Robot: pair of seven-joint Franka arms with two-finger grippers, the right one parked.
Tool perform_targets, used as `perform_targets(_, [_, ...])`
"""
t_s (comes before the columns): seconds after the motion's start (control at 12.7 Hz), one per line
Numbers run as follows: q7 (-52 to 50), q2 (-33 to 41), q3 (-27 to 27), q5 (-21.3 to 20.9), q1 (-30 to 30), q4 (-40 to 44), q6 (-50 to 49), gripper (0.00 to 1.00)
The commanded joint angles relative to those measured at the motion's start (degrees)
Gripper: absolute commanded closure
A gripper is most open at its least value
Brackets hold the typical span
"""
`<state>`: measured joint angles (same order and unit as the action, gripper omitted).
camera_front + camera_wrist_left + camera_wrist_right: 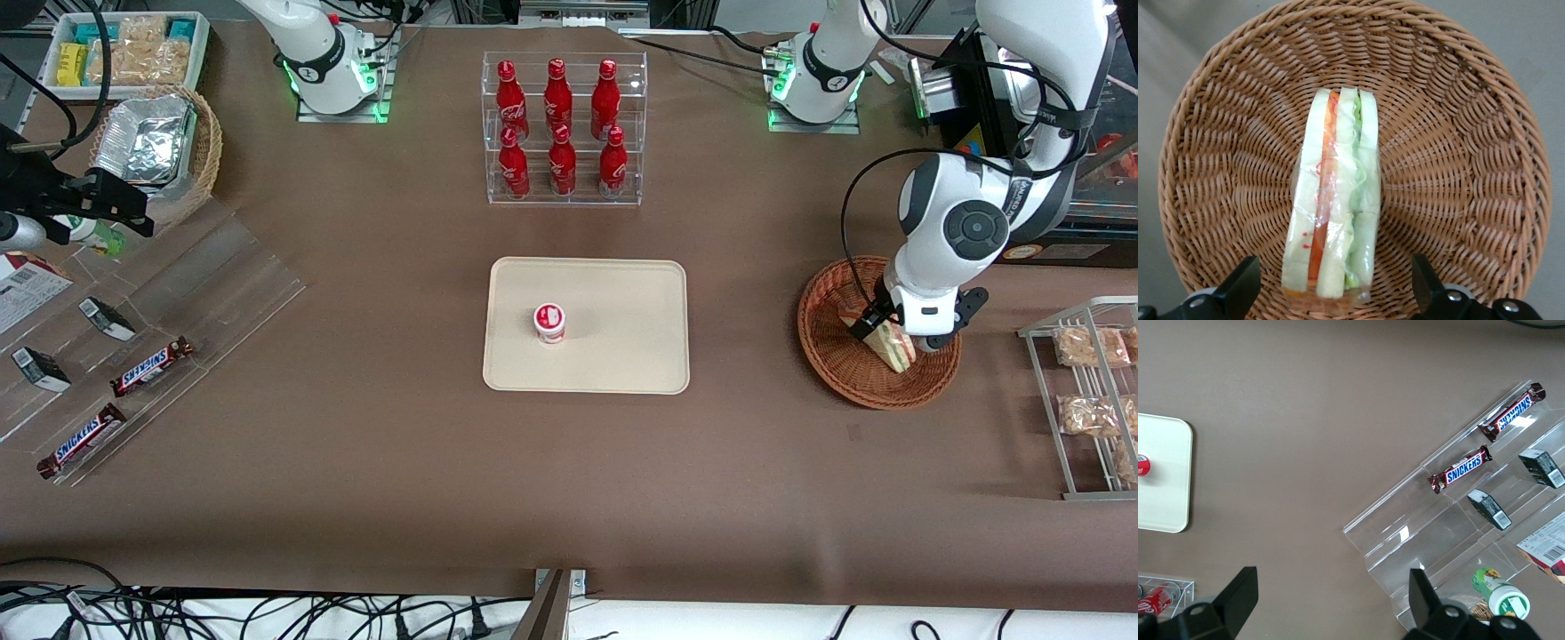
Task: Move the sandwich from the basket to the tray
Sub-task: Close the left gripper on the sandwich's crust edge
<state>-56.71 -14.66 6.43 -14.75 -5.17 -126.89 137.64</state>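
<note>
- Front view: your pincer (882, 331) is above the reddish wicker basket (827, 369), out toward the working arm's end of the bench (356, 462). The sandwich (892, 347) lies inside that basket, right under the wrist, which covers part of it. What shows is a pale wedge with a green and red stripe along its edge.
- Front view again: the cream tray (622, 356) sits mid-bench, well apart from the basket, with bare brown bench between the two. A small red-lidded cup (549, 322) stands on the tray, a bit toward the parked arm's side, so most of the tray surface is bare. The clear rack of red bottles (562, 124) stands farther from the camera than the tray, with a gap between them. A wire rack with snack bags (1089, 400) sits just beside the basket, nearer the bench end.
- Left wrist view: here you get the good look at the sandwich (1335, 200). It's in clear wrap, cut face up, white bread slices with an orange-red layer and green lettuce between them. It lies around the middle of the basket (1471, 167), with woven floor showing all round it.
- Left wrist view: the pincer (1336, 293) is spread wide, one fingertip (1241, 285) on each side of the wedge's near end, neither one touching the wrap.
</note>
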Motion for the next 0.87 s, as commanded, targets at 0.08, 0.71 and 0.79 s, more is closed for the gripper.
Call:
perform_targets(0.08, [-0.34, 0.69, 0.16, -2.74, -0.63, -0.9, 0.96, 0.0])
perform_targets(0.71, [-0.25, 0.33, -0.02, -2.83, -0.71, 0.6, 0.88, 0.25])
perform_targets(0.79, [-0.25, 0.25, -0.11, -2.83, -0.71, 0.6, 0.88, 0.39])
